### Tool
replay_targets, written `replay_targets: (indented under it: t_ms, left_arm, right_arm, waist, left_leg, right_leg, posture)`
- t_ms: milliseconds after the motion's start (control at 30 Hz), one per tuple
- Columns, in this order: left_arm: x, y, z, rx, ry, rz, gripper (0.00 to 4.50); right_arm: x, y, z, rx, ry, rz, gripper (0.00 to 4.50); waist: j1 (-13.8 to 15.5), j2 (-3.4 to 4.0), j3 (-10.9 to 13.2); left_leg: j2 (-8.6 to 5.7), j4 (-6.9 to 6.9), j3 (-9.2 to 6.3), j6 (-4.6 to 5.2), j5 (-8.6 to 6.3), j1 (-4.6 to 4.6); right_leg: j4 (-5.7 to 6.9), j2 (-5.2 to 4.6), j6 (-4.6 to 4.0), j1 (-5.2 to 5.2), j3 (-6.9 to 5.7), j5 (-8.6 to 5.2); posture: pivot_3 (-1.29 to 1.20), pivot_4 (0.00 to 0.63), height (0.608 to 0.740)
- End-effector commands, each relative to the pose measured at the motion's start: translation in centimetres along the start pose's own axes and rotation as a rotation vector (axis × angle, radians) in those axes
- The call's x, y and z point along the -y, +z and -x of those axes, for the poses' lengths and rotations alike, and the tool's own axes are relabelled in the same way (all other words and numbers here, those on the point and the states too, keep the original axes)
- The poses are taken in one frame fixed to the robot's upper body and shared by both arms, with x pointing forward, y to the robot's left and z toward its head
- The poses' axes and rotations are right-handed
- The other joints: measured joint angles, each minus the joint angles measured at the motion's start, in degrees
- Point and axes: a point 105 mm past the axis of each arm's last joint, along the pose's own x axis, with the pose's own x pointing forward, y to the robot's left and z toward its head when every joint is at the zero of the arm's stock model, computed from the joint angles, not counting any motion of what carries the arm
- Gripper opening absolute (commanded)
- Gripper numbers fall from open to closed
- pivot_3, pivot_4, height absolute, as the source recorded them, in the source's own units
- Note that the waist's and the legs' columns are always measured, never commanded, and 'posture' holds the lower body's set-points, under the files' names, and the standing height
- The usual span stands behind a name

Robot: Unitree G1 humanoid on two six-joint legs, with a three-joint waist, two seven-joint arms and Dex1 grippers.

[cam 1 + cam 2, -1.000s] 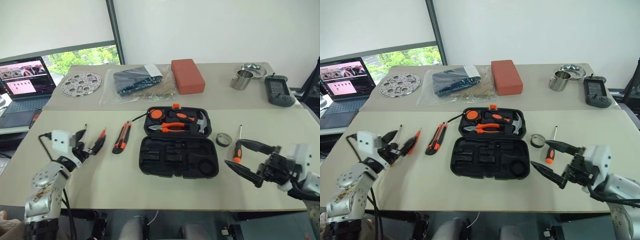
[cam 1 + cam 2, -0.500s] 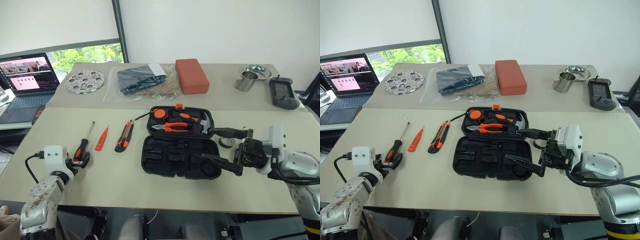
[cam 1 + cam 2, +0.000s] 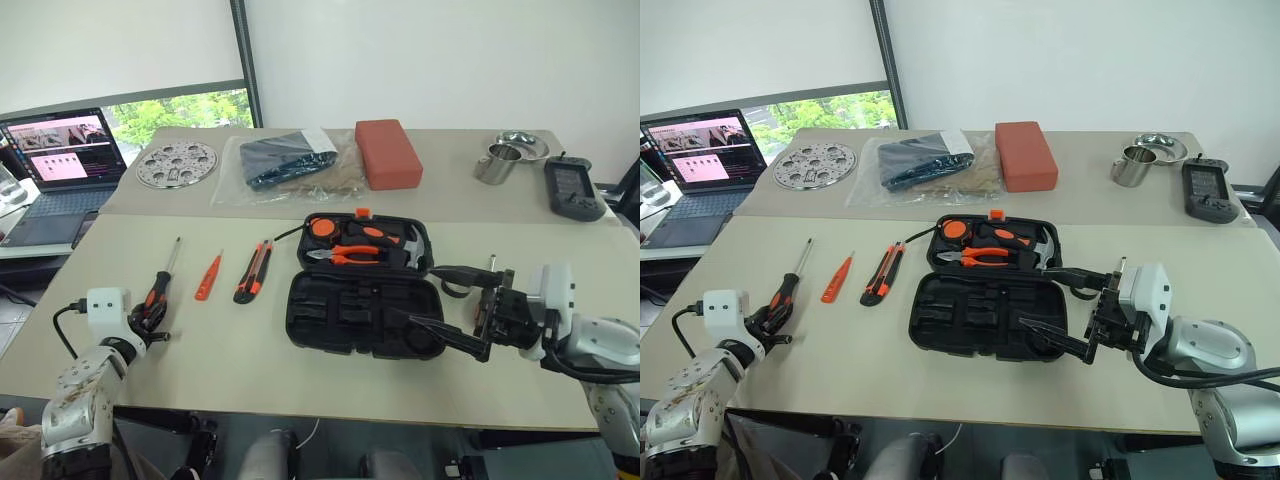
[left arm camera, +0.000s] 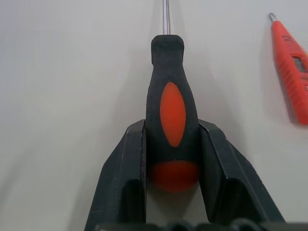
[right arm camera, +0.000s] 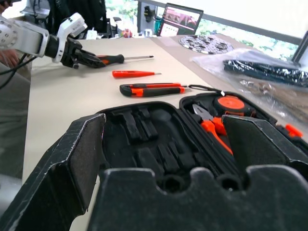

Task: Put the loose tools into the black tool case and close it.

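At the near left of the worktop (image 3: 230,350), the left pincer (image 4: 173,168) clasps the rubbery butt of a stiff, light screwdriver (image 4: 171,113). Farther right, the open tool case (image 3: 362,310) sits mid-worktop; the right pincer (image 3: 445,305) gapes wide, empty, over its right end.

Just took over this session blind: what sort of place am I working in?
Probably an office or lab test bench, not a workshop: plain beige tables by a window, an open laptop at the left, and staged props such as a steel cup and handheld device.
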Motion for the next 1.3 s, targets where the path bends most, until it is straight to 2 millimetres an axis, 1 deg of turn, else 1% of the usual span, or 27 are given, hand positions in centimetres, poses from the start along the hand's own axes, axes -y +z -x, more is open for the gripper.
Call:
replay_targets:
  t_ms: [33, 100, 133, 200, 267, 300, 367, 500, 567, 667, 767, 867, 1000, 1133, 1300]
  left_arm:
    - [2.5, 7.6, -0.2, 0.226, -0.234, -0.125, 0.93]
    - [4.6, 9.0, -0.4, 0.241, -0.394, -0.203, 0.93]
    - [5.6, 9.3, -0.5, 0.235, -0.469, -0.244, 0.93]
    - [8.0, 9.1, -0.5, 0.184, -0.671, -0.367, 0.93]
    - [9.9, 8.7, -0.6, 0.125, -0.865, -0.490, 0.93]
    - [10.7, 8.5, -1.0, 0.099, -0.935, -0.529, 0.93]
    - [11.8, 8.3, -2.0, 0.064, -1.036, -0.591, 0.93]
    - [14.6, 7.6, -4.2, 0.017, -1.199, -0.781, 0.93]
    - [15.9, 7.7, -5.5, 0.023, -1.221, -0.821, 0.93]
    - [18.1, 7.3, -6.3, 0.030, -1.298, -0.856, 0.93]
    - [19.0, 6.4, -6.6, -0.007, -1.356, -0.893, 0.93]
    - [19.8, 6.0, -6.6, -0.028, -1.406, -0.900, 0.93]
    - [20.5, 5.7, -7.6, -0.047, -1.366, -0.928, 0.93]
    - [20.5, 5.2, -8.0, -0.084, -1.344, -0.924, 0.93]
    - [19.6, 4.2, -8.2, -0.133, -1.318, -0.937, 0.93]
  right_arm:
    - [1.5, 1.2, 1.4, 0.033, -0.095, 0.049, 4.50]
    - [1.9, 0.9, 2.0, 0.018, -0.124, 0.050, 4.50]
    - [2.1, 0.8, 2.3, 0.012, -0.138, 0.047, 4.50]
    - [2.4, 0.3, 3.0, -0.015, -0.161, 0.051, 4.50]
    - [2.7, -0.1, 3.8, -0.033, -0.184, 0.051, 4.50]
    - [2.8, -0.2, 4.0, -0.038, -0.188, 0.052, 4.50]
    - [2.8, -0.4, 4.2, -0.043, -0.191, 0.053, 4.50]
    - [2.5, -0.7, 4.4, -0.045, -0.196, 0.052, 4.50]
    - [2.4, -1.1, 4.7, -0.061, -0.209, 0.050, 4.50]
    - [2.1, -1.9, 5.3, -0.100, -0.235, 0.036, 4.50]
    - [1.8, -2.0, 5.9, -0.115, -0.259, 0.041, 4.50]
    - [1.6, -2.0, 6.2, -0.117, -0.280, 0.043, 4.50]
    - [1.2, -2.2, 6.4, -0.132, -0.293, 0.042, 4.50]
    - [1.1, -2.3, 6.5, -0.136, -0.298, 0.040, 4.50]
    - [0.9, -2.5, 6.5, -0.140, -0.298, 0.034, 4.50]
  waist:
    - [-0.02, -0.29, 0.06]
    - [-0.09, -0.35, 0.04]
    - [-0.10, -0.28, 0.00]
    - [-0.11, -0.08, -0.09]
    - [-0.09, 0.09, -0.13]
    - [-0.08, 0.13, -0.13]
    - [-0.07, 0.13, -0.11]
    - [-0.18, 0.06, -0.07]
    - [-0.07, 0.09, -0.09]
    - [-0.10, 0.07, -0.08]
    - [-0.21, 0.02, -0.04]
    - [-0.40, -0.09, 0.02]
    - [-0.35, -0.17, 0.07]
    - [-0.34, -0.17, 0.07]
    - [-0.45, -0.16, 0.07]
  left_leg:
    - [0.02, 0.00, -0.04, -0.06, 0.03, -0.06]
    - [0.03, -0.02, -0.06, -0.11, 0.07, -0.10]
    - [0.02, -0.06, -0.03, -0.11, 0.07, -0.08]
    - [-0.04, -0.13, 0.08, -0.01, 0.11, -0.03]
    - [-0.07, -0.15, 0.20, 0.04, 0.10, -0.01]
    - [-0.07, -0.15, 0.25, 0.04, 0.10, 0.01]
    - [-0.04, -0.13, 0.30, 0.02, 0.13, -0.01]
    - [0.05, -0.03, 0.28, -0.02, 0.18, -0.21]
    - [0.00, 0.04, 0.28, 0.00, 0.20, -0.46]
    - [-0.02, 0.17, 0.31, 0.01, 0.21, -0.65]
    - [-0.01, 0.21, 0.33, 0.02, 0.21, -0.65]
    - [0.01, 0.21, 0.34, 0.01, 0.21, -0.63]
    - [0.02, 0.24, 0.32, 0.01, 0.21, -0.62]
    - [0.01, 0.30, 0.29, 0.01, 0.21, -0.63]
    - [0.03, 0.31, 0.28, 0.01, 0.21, -0.62]
  right_leg:
    - [-0.02, 0.02, -0.02, -0.01, -0.03, 0.01]
    - [-0.03, 0.09, -0.04, -0.06, -0.10, 0.02]
    - [-0.05, 0.09, -0.04, -0.05, -0.13, 0.03]
    - [-0.10, 0.13, -0.04, -0.03, -0.10, 0.02]
    - [-0.12, 0.19, -0.02, -0.03, -0.07, 0.02]
    - [-0.11, 0.24, -0.02, -0.04, -0.06, 0.01]
    - [-0.11, 0.48, -0.03, -0.07, -0.06, 0.01]
    - [-0.04, 0.87, -0.05, -0.35, 0.08, 0.02]
    - [0.07, 0.91, -0.05, -0.63, 0.18, 0.03]
    - [0.19, 1.01, -0.05, -0.85, 0.29, 0.03]
    - [0.20, 1.05, -0.04, -0.86, 0.31, 0.02]
    - [0.21, 1.08, -0.04, -0.87, 0.40, 0.02]
    - [0.26, 1.10, -0.04, -0.88, 0.43, 0.02]
    - [0.30, 1.08, -0.04, -0.87, 0.45, 0.02]
    - [0.33, 1.11, -0.04, -0.87, 0.45, 0.02]
  posture:
    - [0.00, 0.150, 0.740]
    - [0.00, 0.150, 0.740]
    - [0.00, 0.150, 0.740]
    - [0.00, 0.150, 0.740]
    - [0.00, 0.150, 0.740]
    - [0.00, 0.150, 0.740]
    - [0.00, 0.150, 0.740]
    - [0.00, 0.150, 0.740]
    - [0.00, 0.150, 0.740]
    - [0.00, 0.150, 0.740]
    - [0.00, 0.150, 0.740]
    - [0.00, 0.150, 0.740]
    - [0.00, 0.150, 0.740]
    - [0.00, 0.150, 0.740]
    - [0.00, 0.150, 0.740]
